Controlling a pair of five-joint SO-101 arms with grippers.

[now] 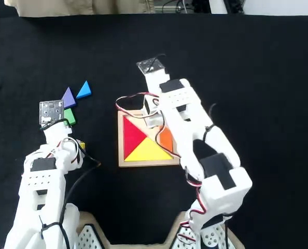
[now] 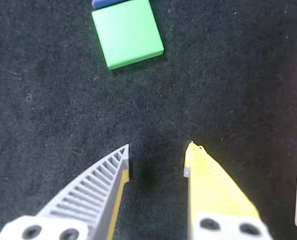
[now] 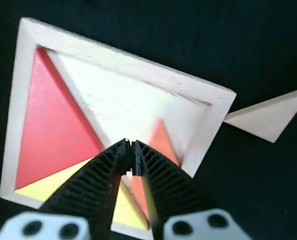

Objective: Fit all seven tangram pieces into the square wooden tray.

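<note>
Now the green square [image 2: 127,33] lies flat on the black cloth [image 2: 238,75], apart from the square wooden tray [image 3: 128,66], on its left-arm side. It looks thin, stiff, light and probably slick, so I would pinch it across two parallel edges. My left gripper [image 2: 158,147] hovers near it, jaws partly open, holding nothing. Inside the tray, beside the red triangle [image 3: 53,125] and the yellow triangle [image 3: 58,181], my right gripper [image 3: 129,145] is closed tip to tip above the orange piece [image 3: 163,142], gripping nothing I can see.

tray [image 1: 143,163]: pale wood
triangles: red triangle [image 1: 133,136], yellow triangle [image 1: 146,152], purple triangle [image 1: 68,97], blue triangle [image 1: 84,91]
parallelogram: orange
square [image 2: 127,32]: green
tabletop [image 1: 257,78]: black
</note>
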